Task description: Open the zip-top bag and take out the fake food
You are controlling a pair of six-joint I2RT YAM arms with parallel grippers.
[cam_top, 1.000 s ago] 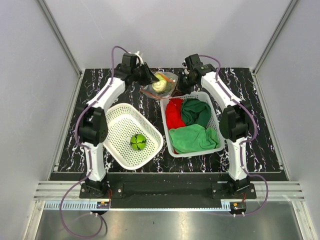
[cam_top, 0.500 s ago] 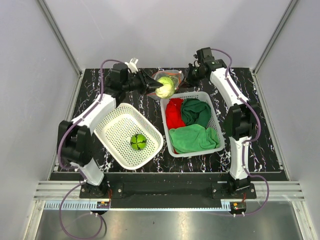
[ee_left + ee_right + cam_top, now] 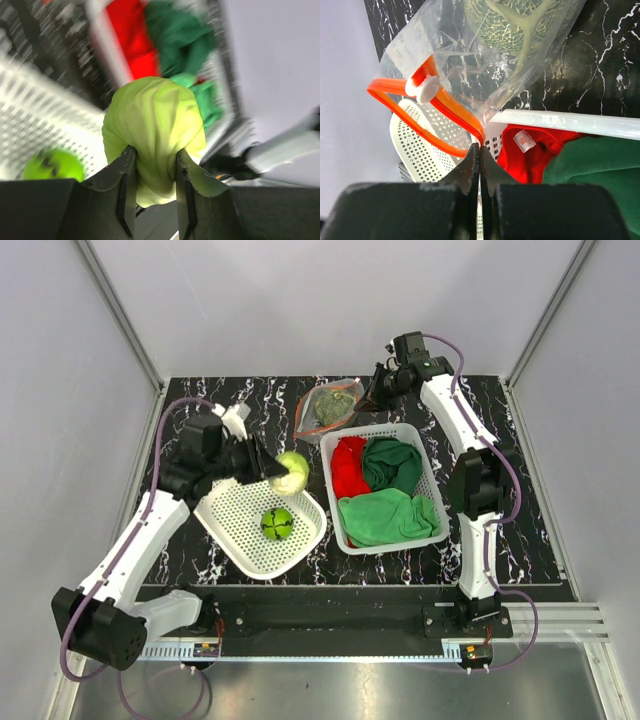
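Left pincer [image 3: 152, 165] clenched on the pale cabbage ball [image 3: 291, 472], hanging over the far right rim of the left basket [image 3: 240, 510]. Bright green ball [image 3: 276, 524] already sits in that basket. Right pincer [image 3: 479, 146] pinched tight on the orange zip strip [image 3: 445, 107] of the bag [image 3: 328, 408] (strip gapes as an open loop). Bag is at the far side of the worktop [image 3: 530, 530], just behind the right basket [image 3: 432, 488], with the grey-green netted melon [image 3: 520, 25] inside it. Red cloth [image 3: 348, 468] and green cloths [image 3: 390, 515] fill the right basket.

Red and green cloths [image 3: 385, 515] fill one basket [image 3: 380, 429]
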